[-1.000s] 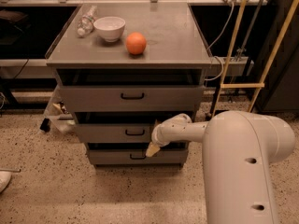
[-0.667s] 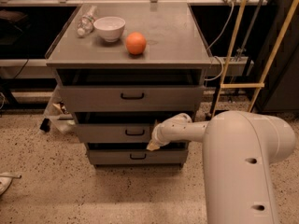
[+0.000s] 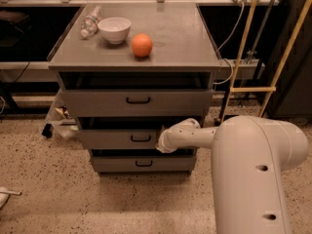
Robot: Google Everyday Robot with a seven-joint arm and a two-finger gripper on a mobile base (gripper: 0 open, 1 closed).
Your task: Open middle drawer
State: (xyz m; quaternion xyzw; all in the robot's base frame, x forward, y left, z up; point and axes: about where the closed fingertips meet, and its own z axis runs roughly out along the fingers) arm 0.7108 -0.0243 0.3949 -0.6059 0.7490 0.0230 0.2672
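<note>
The middle drawer [image 3: 112, 139] is the second of three grey drawers in a metal cabinet, with a low flat front and a small black loop handle [image 3: 141, 138]. Its front stands a little forward of the cabinet body, and a dark gap shows above it. My gripper [image 3: 161, 146] is at the end of the white arm [image 3: 195, 135], which reaches in from the right. It sits against the drawer front just right of the handle. The taller top drawer [image 3: 97, 103] is above and the bottom drawer [image 3: 117, 164] is below.
On the cabinet top [image 3: 185, 38] stand a white bowl [image 3: 114, 29], an orange [image 3: 142, 45] and a lying plastic bottle [image 3: 90, 23]. My large white arm body [image 3: 253, 174] fills the lower right. Yellow poles [image 3: 243, 48] and cables stand at the right. Clutter lies on the floor left of the cabinet [image 3: 58, 118].
The gripper tip has stayed at about the same height, at the middle drawer's front, beside the handle. The drawers have not visibly moved.
</note>
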